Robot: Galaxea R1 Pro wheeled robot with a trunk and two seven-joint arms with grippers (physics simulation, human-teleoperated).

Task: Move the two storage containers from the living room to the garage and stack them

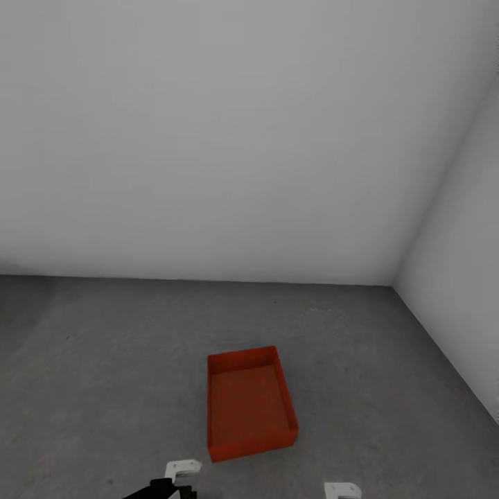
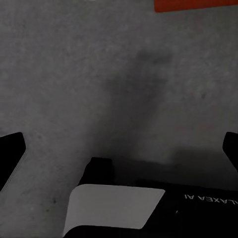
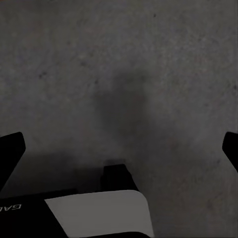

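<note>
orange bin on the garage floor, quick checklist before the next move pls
1. One storage container resting on the concrete floor: ok, open side up, near the corner of the grey walls.
2. Container empty, ready to take another on top: ok, nothing inside.
3. Second container stacked on it: not ok, not yet done.
4. Left gripper free: ok, fingers spread wide, nothing between them, container edge just ahead.
5. Right gripper free: ok, open over bare floor.
6. Where the second container is: cannot tell.
</note>
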